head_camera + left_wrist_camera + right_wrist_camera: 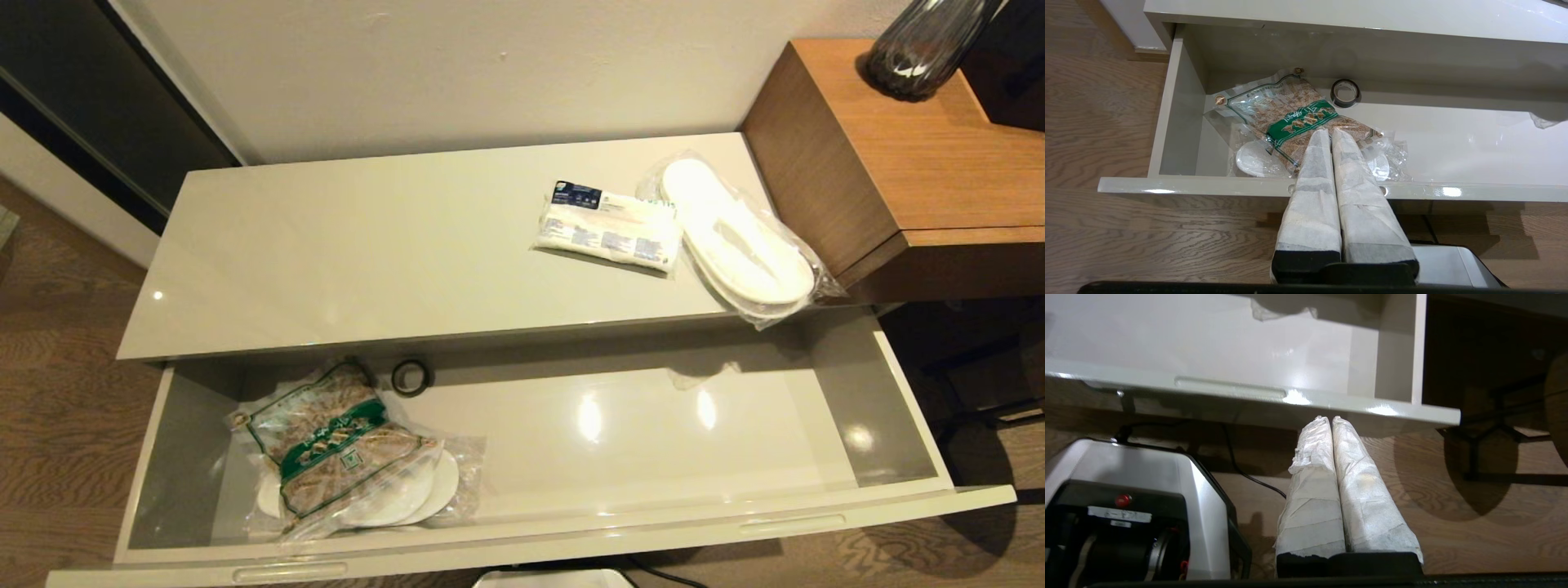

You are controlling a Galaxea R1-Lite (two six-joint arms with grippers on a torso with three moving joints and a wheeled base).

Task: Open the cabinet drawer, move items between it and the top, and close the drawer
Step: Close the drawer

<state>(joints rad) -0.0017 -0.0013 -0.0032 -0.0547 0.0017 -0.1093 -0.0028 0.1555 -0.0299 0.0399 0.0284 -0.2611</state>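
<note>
The cabinet drawer [914, 408] stands pulled far out below the top [367, 245]. On the top's right part lie the white packet with a dark blue label [608, 229] and the wrapped white slippers [735, 241], whose plastic hangs over the front edge. Neither gripper shows in the head view. My left gripper [1329, 132] is shut and empty, in front of the drawer's front rim [1167, 185] near its left end. My right gripper [1329, 419] is shut and empty, low before the drawer front [1372, 410] near the right handle slot [1231, 387].
In the drawer's left end lie a green-labelled bag of brown contents [339, 449], flat white shapes in clear wrap [433, 490] under it, and a small black ring [411, 376]. A brown wood-grain block [922, 163] with a dark vase [922, 45] adjoins the top. My base [1126, 506] is below.
</note>
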